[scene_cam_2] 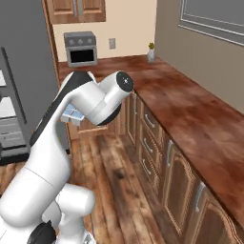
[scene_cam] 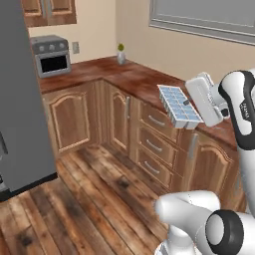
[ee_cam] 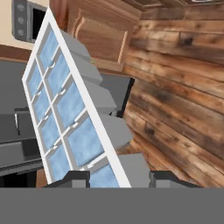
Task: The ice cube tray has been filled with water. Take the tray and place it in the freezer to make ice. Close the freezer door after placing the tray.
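Out over the plank floor [scene_cam: 89, 199], a little in front of the base cabinets, your gripper [scene_cam: 191, 107] had the ice cube tray [scene_cam: 178, 105] clamped near the middle of one long side, jaws closed on its rim, so the tray was up in the air and well clear of the wooden countertop [scene_cam: 139, 79]. In the hand view the tray [ee_cam: 74, 113] ran away from the fingertips [ee_cam: 164, 178] at a tilt, and the water [ee_cam: 83, 142] showed pale blue in each cell. My guess: it's a light, stiff bit of plastic, but the smooth rim looked slippery, and holding it by one long side means the far side has leverage to sag or twist. The real problem is the load, since any tilt or jerk would likely slop the water out, so you'd have wanted to level it and swing slowly. A grip nearer one end would probably have been less steady. Around you were the drawer fronts [scene_cam: 154, 144] just below the tray, a toaster oven [scene_cam: 51, 56] in the far corner of the counter, and a small vase [scene_cam: 121, 54] farther back. The freezer [scene_cam: 22, 99] stood well off to the left, with open floor between. The right base view showed white shelves [scene_cam_2: 7, 107] inside it beside a bar handle [scene_cam_2: 14, 86], so it looked open, and I saw nothing blocking the way.
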